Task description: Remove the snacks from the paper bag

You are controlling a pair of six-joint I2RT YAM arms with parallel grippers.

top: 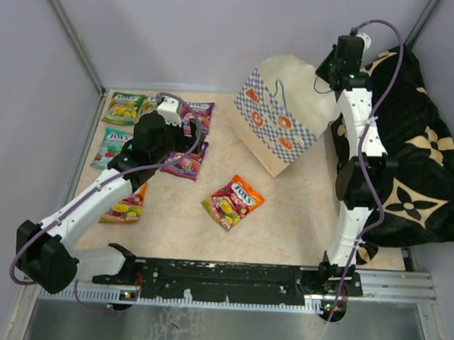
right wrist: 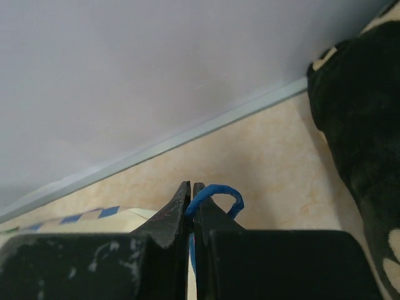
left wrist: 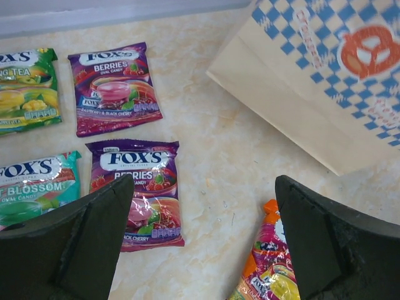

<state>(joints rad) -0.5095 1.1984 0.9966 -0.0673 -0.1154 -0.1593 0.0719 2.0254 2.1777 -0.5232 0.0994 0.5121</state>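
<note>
The paper bag [top: 279, 119] is lifted and tilted at the back centre, its checkered band facing me; it also shows in the left wrist view [left wrist: 312, 94]. My right gripper [right wrist: 192, 194] is shut on the bag's blue cord handle [right wrist: 219, 190], high at the back right [top: 329, 72]. Several FOX'S snack pouches lie on the table: green-yellow [top: 124, 107], teal [top: 112, 146], two purple [left wrist: 114, 87] [left wrist: 141, 187], and an orange-red one [top: 232, 201] in the middle. My left gripper [left wrist: 203, 244] is open and empty, hovering over the table between a purple pouch and an orange pouch [left wrist: 269, 262].
A black cloth with tan flowers [top: 418, 165] is bunched along the right side. Grey walls close the back and sides. The arm-base rail [top: 229, 277] runs along the near edge.
</note>
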